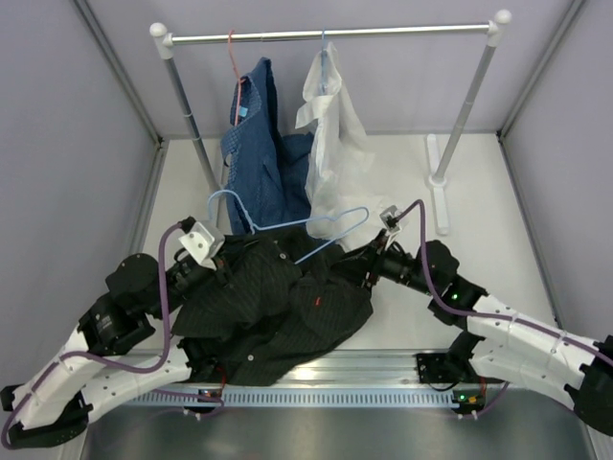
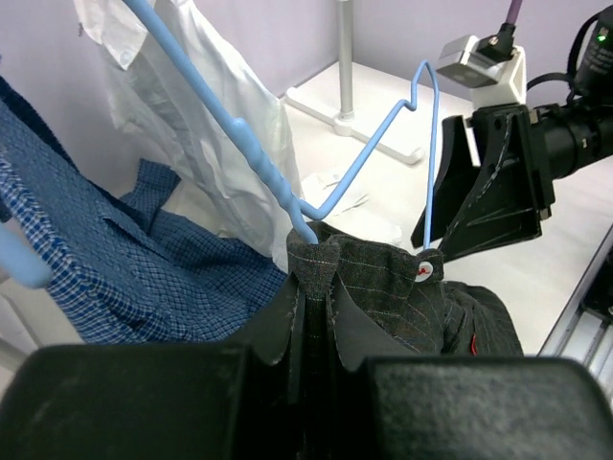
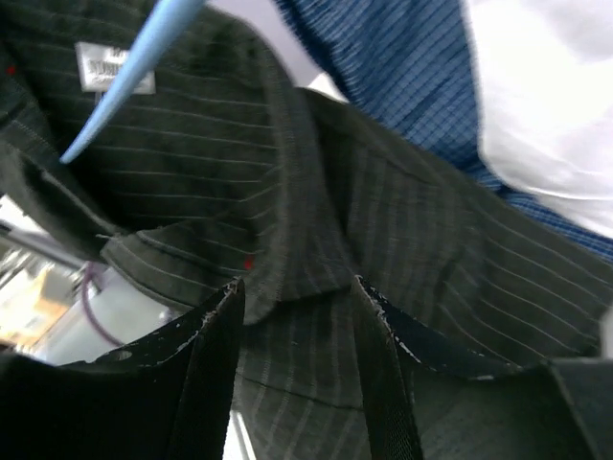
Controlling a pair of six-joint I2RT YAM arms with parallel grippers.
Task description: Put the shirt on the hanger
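At the back of the table [image 1: 479,287], a clothes rack [image 1: 335,34] carries a blue patterned shirt [image 1: 259,163] on a red-orange hanger [image 1: 233,67] and a white shirt [image 1: 335,144] beside it. Both garments hang just behind the work area, close to the hanger [image 1: 287,225], and crowd the space beyond it.

The shirt [image 1: 278,307] lies bunched between the two arms, collar end raised toward the rack, body trailing to the near edge of the table.

The hanger is off the rack, its long axis running left to right in the top view. Its hook points left and its far corner reaches toward the right arm. One arm of it enters the collar opening, seen from the left wrist.

Left gripper [image 2: 314,316]: clenched on a fold of the shirt's collar, right where the hanger goes in.

Right gripper [image 3: 297,326]: fingers [image 3: 215,374] stand apart, straddling the collar edge without visibly pinching it.
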